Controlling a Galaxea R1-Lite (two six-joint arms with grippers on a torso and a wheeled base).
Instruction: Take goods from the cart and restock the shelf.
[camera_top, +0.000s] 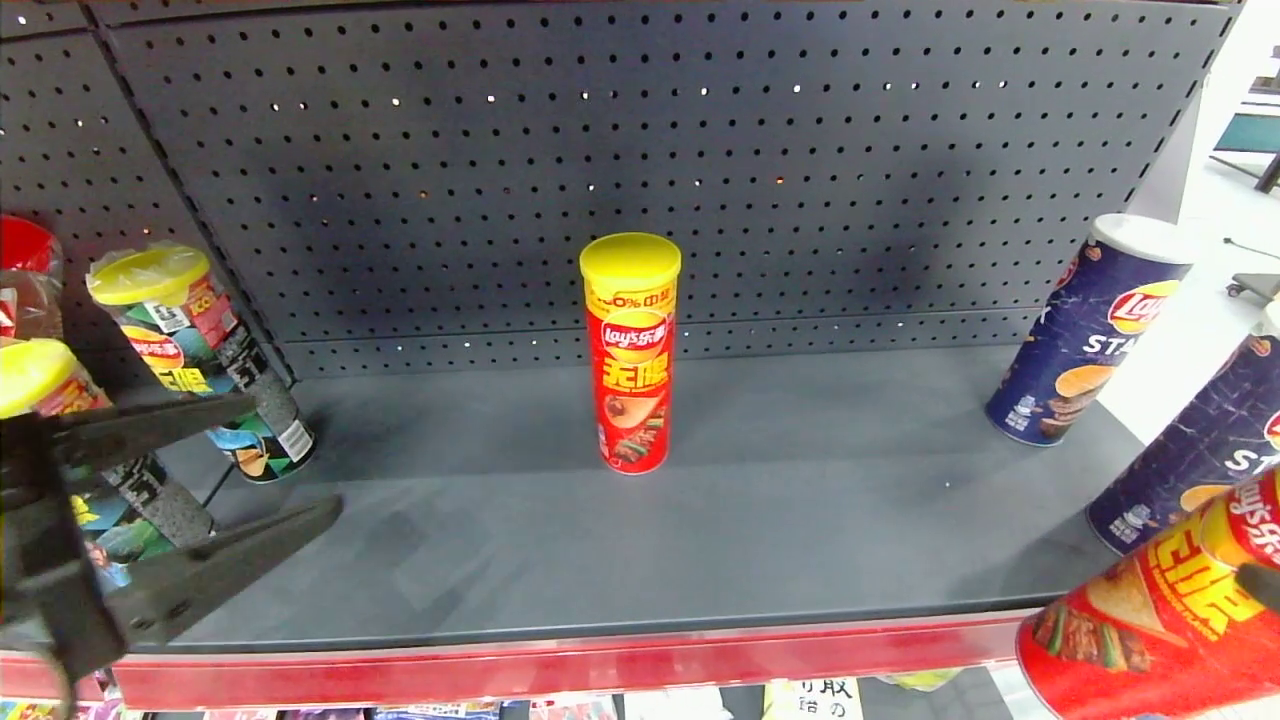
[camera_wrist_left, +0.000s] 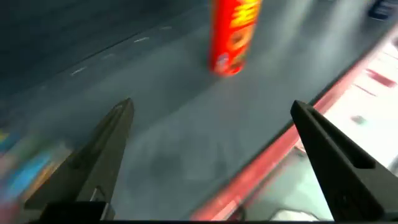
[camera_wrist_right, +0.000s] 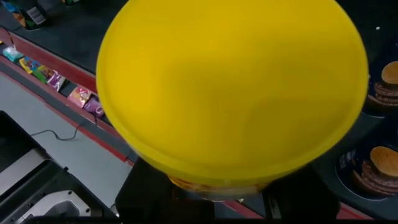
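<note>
L gripper (camera_top: 290, 455): at shelf's left front, over the shelf floor, close to the patterned cans. Fingers (camera_top: 230, 555) spread wide apart w/ nothing between them; the L wrist view shows bare shelf floor in the gap.
R gripper (camera_wrist_right: 214, 199): at the right front corner of the shelf. Fingers clamped on the held red can, gripping near its lid end.
Held red can (camera_top: 1150, 615): red tube w/ yellow lid (camera_wrist_right: 230, 87), tilted, base pointing down-left and lid end up-right. It sits by the right end of the red edge strip, just below the nearer blue can in the head view. Can't tell if it's over the shelf or out in front.
Standing red can (camera_top: 630, 355): same kind, upright, mid shelf, nearer the back, well apart from all other cans.
Shelf (camera_top: 800, 480): dark grey floor, pegboard back (camera_top: 600, 150), red edge strip (camera_top: 560, 660) along the front.
Blue cans (camera_top: 1090, 330): two at the right end, one behind the other.
Patterned cans (camera_top: 215, 360): yellow-lidded, at the left end; one is partly hidden behind the L gripper.
</note>
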